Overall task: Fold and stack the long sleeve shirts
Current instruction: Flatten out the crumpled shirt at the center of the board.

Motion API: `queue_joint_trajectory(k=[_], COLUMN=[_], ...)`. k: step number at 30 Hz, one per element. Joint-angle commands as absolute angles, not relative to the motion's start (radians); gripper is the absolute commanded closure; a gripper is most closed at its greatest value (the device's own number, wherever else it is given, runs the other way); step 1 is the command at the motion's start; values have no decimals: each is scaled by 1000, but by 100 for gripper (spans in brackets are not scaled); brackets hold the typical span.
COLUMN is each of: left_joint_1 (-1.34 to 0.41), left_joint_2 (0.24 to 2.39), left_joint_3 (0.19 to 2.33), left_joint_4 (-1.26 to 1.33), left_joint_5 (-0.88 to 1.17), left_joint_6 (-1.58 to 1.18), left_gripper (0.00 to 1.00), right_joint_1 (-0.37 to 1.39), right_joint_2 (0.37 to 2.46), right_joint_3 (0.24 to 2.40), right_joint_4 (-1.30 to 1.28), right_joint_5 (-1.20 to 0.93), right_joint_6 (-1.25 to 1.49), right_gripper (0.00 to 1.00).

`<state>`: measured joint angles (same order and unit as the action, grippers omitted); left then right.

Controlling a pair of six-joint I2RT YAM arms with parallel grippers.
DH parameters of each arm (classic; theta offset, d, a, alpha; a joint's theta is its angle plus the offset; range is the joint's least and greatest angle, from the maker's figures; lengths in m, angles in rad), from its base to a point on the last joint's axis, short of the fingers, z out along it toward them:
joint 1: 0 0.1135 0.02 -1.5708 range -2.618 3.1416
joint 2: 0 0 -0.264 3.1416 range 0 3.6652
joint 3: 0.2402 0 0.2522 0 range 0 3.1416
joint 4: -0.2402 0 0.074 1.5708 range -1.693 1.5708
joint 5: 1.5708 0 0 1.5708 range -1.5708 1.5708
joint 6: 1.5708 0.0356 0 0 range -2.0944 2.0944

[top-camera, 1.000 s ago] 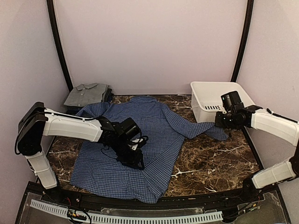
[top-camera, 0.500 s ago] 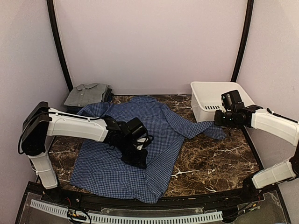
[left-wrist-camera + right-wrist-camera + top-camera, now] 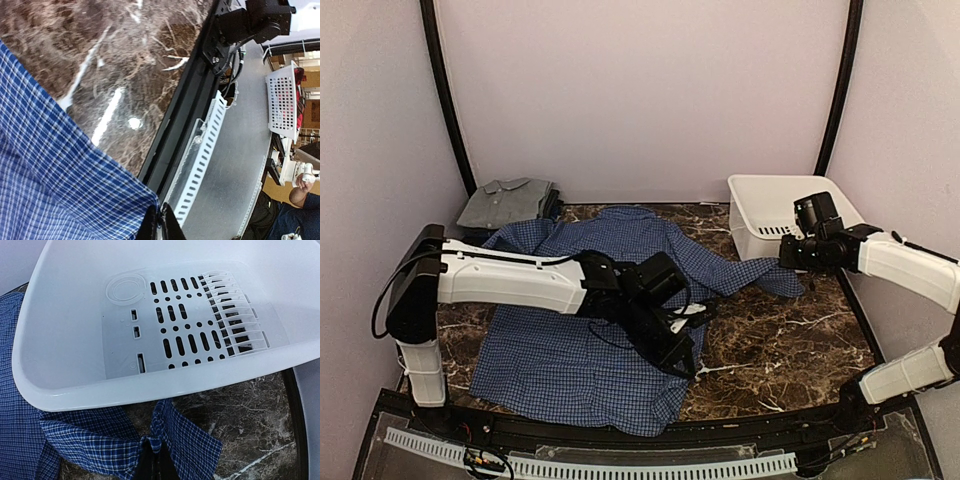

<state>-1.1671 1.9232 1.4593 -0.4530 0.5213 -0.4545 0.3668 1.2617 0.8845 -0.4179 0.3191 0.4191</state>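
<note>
No legible text, label or number anywhere

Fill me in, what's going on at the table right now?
Both arms are working the blue shirt, which lies spread on the table. The left gripper is shut on the shirt's near right edge, and the right gripper pinches a sleeve cuff beside the tub. The grey shirt sits folded at the far left corner.

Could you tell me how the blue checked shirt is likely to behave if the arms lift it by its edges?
Probably floppy: the blue shirt lies flat with soft wrinkles, so it should sag between grips. Its cuff bunches where the right gripper pinches it, suggesting thin, light cloth.
</note>
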Motion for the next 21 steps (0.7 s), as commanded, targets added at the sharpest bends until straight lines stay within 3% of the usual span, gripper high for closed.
queue_joint_trajectory(k=[1, 7, 12, 21], left_joint_1=[-1188, -1197, -1200, -1166], left_joint_2=[1985, 2086, 2137, 2112], left_joint_3=[1539, 1641, 1682, 1718], left_joint_4=[-407, -371, -326, -295], left_joint_5=[648, 725, 740, 597], left_joint_6=[-392, -395, -423, -500], left_gripper=[95, 90, 69, 61], right_joint_1=[368, 367, 368, 385], right_joint_2=[1254, 1263, 1255, 1242], right_joint_3=[924, 949, 965, 1012], right_joint_4=[-402, -411, -420, -430], right_joint_5=[348, 354, 355, 299], right_joint_6=[405, 400, 396, 382], right_gripper=[100, 100, 100, 100])
